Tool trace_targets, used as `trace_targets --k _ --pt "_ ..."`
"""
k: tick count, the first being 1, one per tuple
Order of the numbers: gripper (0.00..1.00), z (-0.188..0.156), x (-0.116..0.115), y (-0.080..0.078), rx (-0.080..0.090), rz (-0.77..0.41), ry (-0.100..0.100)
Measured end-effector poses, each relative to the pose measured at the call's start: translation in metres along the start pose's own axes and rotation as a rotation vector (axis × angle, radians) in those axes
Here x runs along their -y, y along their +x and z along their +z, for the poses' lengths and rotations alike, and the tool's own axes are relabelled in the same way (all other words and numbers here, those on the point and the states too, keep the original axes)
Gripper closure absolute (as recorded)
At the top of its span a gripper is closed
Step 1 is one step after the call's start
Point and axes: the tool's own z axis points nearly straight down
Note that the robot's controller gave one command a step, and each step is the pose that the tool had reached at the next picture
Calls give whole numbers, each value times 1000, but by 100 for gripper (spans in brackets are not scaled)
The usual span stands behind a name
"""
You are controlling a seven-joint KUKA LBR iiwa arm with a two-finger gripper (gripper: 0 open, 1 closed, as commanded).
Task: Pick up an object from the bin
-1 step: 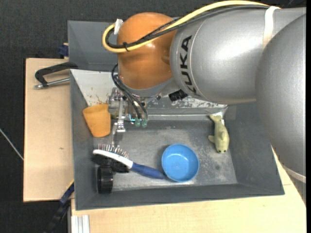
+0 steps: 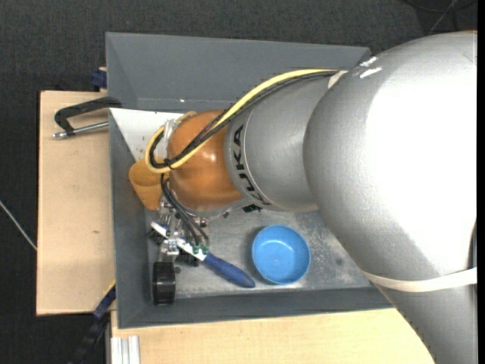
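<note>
My gripper (image 2: 176, 241) hangs under the orange wrist cover, low in the bin's front left part. Right beside it lies a blue-handled tool (image 2: 229, 271), its handle pointing to the front right and its white and green end reaching under the gripper. A black blocky thing (image 2: 163, 281) sits just in front of the gripper, at the bin's front left corner. A round blue bowl (image 2: 280, 255) stands upright further right, apart from the gripper. Whether the gripper touches the tool's end I cannot tell.
A tan-orange cup-like thing (image 2: 142, 185) rests against the bin's left wall, partly behind the wrist cover. A white sheet (image 2: 138, 128) lies in the back left corner. The arm's big grey body covers the bin's right and middle.
</note>
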Motion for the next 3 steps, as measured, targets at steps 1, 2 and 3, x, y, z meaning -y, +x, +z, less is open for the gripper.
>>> trace_targets --k 1,2,3 --pt "0 -25 13 3 -36 215 16" --pt "0 -34 22 3 -38 339 19" --pt "0 3 21 23 -33 469 20"
